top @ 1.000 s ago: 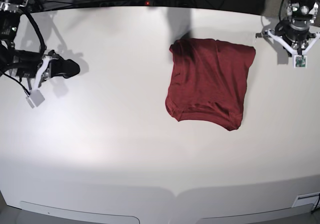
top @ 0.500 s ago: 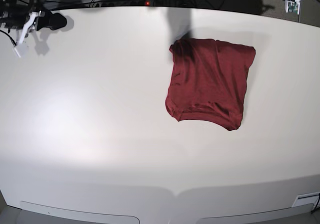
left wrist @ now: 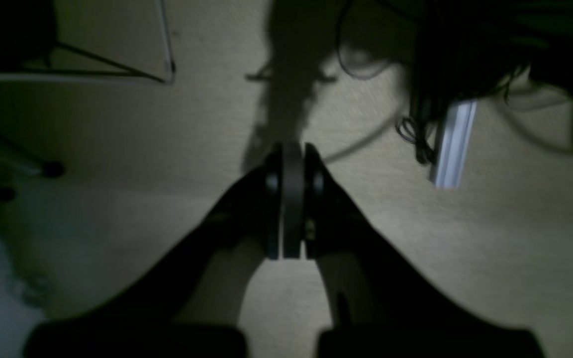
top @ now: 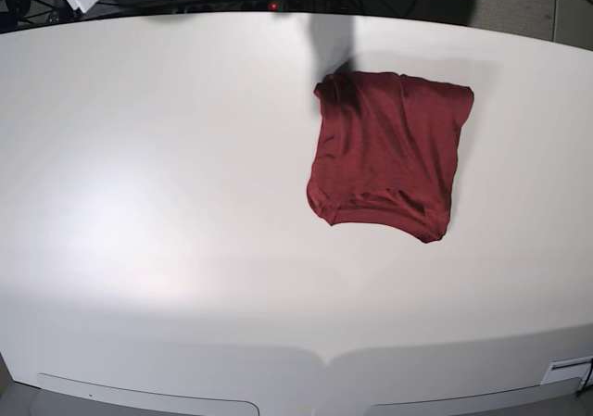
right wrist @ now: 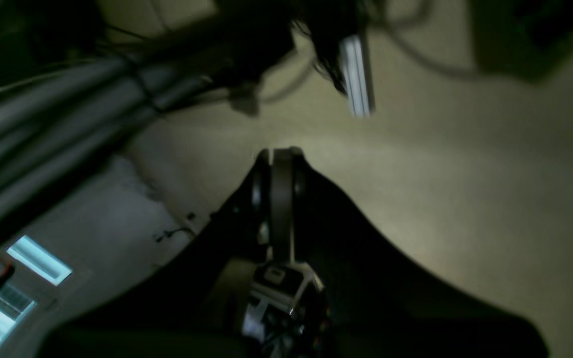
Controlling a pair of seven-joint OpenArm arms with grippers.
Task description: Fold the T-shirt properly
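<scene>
Lying folded: T-shirt (top: 387, 155) on table (top: 167, 203)

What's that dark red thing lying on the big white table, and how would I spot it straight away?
Look at the wide white table that fills the base view, then toward its far right part. There lies a folded T-shirt of dark red, wrinkly fabric, roughly rectangular. It is the only cloth and the only coloured thing on the table's surface.

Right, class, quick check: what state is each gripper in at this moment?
Left gripper: closed, holding nothing, off the table.
Right gripper: closed, holding nothing, off the table.
</scene>
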